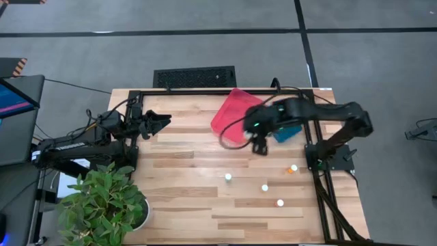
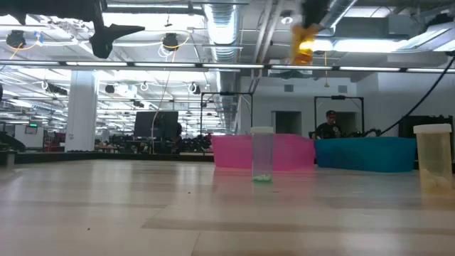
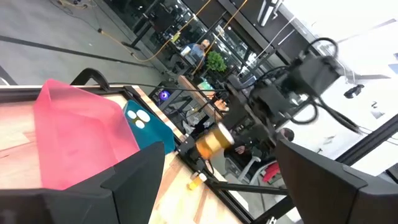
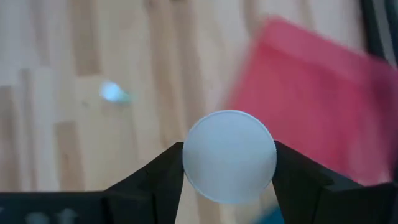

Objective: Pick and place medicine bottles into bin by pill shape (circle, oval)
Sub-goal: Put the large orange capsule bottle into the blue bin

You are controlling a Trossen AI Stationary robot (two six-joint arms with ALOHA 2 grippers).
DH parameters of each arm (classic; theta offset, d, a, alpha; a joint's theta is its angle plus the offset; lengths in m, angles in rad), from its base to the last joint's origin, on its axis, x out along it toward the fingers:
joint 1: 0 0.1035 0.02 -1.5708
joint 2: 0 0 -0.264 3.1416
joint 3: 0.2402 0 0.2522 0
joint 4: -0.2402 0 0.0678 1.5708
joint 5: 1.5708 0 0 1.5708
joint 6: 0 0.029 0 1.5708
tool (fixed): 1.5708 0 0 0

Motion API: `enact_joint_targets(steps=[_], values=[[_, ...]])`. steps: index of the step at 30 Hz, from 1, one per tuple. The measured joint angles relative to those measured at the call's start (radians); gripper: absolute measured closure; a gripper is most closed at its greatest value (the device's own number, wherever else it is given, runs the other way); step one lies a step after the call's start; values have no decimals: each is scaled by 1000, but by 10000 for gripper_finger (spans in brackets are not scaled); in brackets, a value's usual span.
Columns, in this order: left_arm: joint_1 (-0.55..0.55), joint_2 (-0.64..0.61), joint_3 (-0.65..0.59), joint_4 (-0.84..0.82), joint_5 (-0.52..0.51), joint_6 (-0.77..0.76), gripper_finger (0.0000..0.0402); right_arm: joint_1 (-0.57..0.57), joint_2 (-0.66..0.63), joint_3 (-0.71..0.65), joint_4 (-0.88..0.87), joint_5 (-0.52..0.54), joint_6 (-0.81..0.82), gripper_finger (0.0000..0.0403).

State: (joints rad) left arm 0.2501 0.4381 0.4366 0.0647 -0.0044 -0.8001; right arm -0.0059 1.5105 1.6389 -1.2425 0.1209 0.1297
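My right gripper (image 1: 258, 142) is shut on an orange medicine bottle with a white cap (image 4: 230, 155), high above the table beside the pink bin (image 1: 235, 113). The bottle's orange body shows in the low view (image 2: 304, 39) and in the left wrist view (image 3: 214, 140). Several more bottles stand upright on the table: three with white caps (image 1: 228, 177) (image 1: 265, 186) (image 1: 280, 202) and an orange one (image 1: 292, 168). The blue bin (image 1: 287, 131) holds white-capped bottles (image 3: 142, 118). My left gripper (image 1: 160, 123) is open and empty at the table's far left. My right gripper pinches the bottle between its two fingers, at the two opposite sides of its upper end by the white cap (image 4: 189, 163). The fingers (image 4: 160, 180) come from above, pointing down. The bottle is lifted clear, and its orange body hangs below the fingers.
The pink and blue bins stand side by side at the table's far side. A clear bottle with green pills (image 2: 261, 153) and a pale one (image 2: 432, 153) stand in the low view. A potted plant (image 1: 102, 201) is at the near left corner. People show in the room behind.
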Motion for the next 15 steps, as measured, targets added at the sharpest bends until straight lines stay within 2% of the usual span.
enact_joint_targets(steps=[6,15], values=[[0,0,0,1,0,1,101,-122,-216,-197,-85,95,148,182],[0,0,0,-1,0,2,101,-291,-456,-578,6,97,324,180]])
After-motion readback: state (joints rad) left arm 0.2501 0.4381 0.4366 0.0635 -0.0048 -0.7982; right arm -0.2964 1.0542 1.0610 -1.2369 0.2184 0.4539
